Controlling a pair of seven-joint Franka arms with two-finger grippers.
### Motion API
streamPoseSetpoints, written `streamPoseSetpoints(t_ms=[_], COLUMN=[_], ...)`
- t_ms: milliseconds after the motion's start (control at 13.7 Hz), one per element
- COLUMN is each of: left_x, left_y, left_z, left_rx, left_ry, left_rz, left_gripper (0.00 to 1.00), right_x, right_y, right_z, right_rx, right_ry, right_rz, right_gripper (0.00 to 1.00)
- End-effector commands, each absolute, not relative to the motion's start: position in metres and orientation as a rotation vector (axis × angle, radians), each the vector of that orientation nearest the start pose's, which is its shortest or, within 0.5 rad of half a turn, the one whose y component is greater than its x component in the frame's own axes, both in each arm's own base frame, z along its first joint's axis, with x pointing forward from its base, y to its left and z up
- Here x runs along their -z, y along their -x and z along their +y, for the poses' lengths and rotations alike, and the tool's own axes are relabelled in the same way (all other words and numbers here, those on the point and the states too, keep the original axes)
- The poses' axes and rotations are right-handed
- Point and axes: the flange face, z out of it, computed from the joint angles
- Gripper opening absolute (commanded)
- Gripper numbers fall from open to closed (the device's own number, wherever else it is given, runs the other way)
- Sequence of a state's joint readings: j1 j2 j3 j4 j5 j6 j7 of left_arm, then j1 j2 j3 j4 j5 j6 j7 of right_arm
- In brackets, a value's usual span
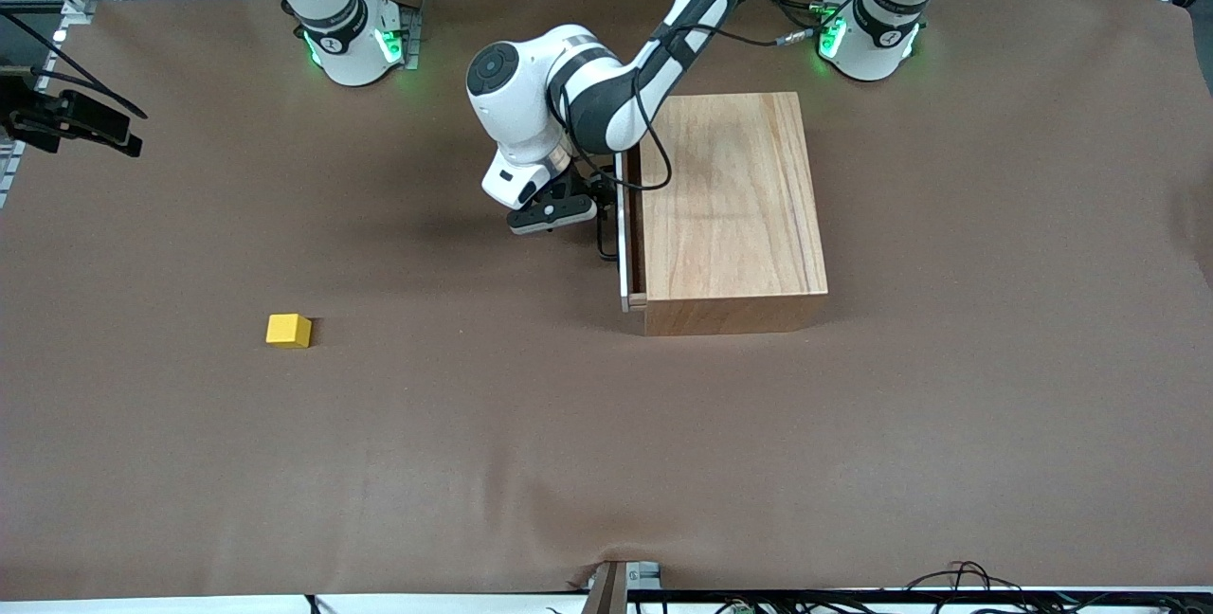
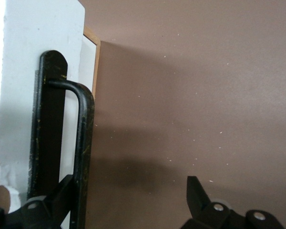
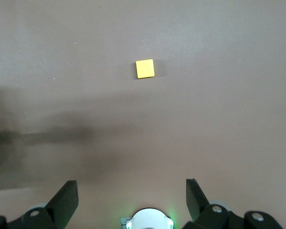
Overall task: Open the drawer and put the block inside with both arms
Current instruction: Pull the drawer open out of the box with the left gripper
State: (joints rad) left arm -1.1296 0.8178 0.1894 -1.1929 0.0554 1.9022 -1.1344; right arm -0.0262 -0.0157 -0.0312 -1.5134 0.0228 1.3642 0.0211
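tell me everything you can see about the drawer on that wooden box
The shallow light-wood drawer with a white front panel and a black U-shaped bar handle is pulled out only a crack from the rectangular wooden box. It faces the right arm's end of the table. The left gripper is open, one of its fingers beside the handle bar.

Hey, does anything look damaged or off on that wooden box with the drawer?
Slightly: the white front panel of the light-wood drawer looks chipped along one edge, and its black bar handle is scuffed.
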Motion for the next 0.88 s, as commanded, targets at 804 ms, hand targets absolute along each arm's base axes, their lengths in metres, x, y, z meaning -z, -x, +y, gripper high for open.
streamPoseSetpoints(t_ms=[804], left_x=[-0.295], left_y=[-0.401], left_z=[-0.667], left_rx=[0.268], left_ry=[3.206], left_rz=[-0.286], left_gripper=[1.0], right_x=[-0.644], right_y=[-0.526], right_z=[-0.031], right_rx=[-0.217], right_ry=[3.093], right_rz=[0.106], right_gripper=[1.0])
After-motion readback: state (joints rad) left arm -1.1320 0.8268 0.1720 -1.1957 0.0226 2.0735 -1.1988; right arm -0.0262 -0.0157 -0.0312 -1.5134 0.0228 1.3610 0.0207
